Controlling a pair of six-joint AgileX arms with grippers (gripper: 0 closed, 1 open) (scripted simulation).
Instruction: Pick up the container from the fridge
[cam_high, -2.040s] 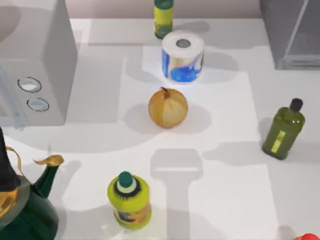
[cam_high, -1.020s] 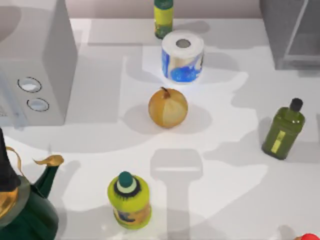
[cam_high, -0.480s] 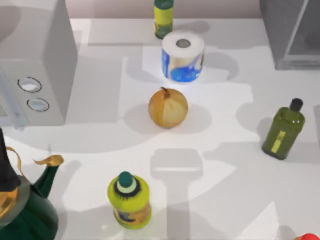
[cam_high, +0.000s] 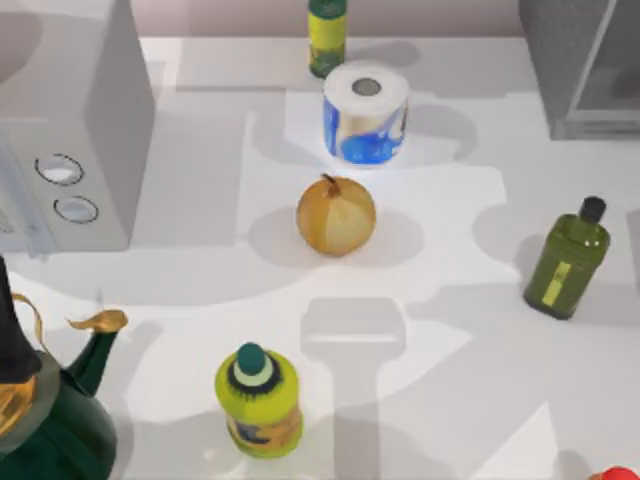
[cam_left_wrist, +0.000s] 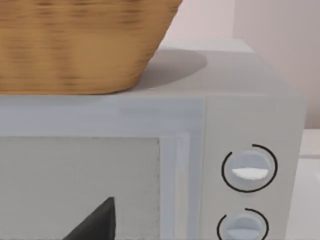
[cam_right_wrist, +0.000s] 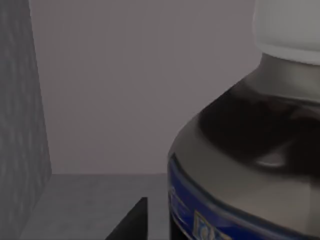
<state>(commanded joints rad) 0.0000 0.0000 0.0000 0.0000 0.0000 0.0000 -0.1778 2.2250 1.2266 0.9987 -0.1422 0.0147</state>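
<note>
Your left arm is parked facing the pale grey box with two knobs (cam_left_wrist: 240, 165), well away from the fridge (cam_high: 580, 65) at the table's far right. Your right gripper, jaw state not readable, is inside the fridge; the container (cam_right_wrist: 250, 160) stands upright just ahead of it.

A round container with a white cap (cam_right_wrist: 287, 27), dark grey shoulder and blue label band stands against the fridge's grey wall (cam_right_wrist: 20, 115). The boxy pale grey microwave (cam_left_wrist: 250, 120) carries a woven tan basket (cam_left_wrist: 75, 45). The paper roll (cam_high: 365, 112) shows blue print on white.
</note>
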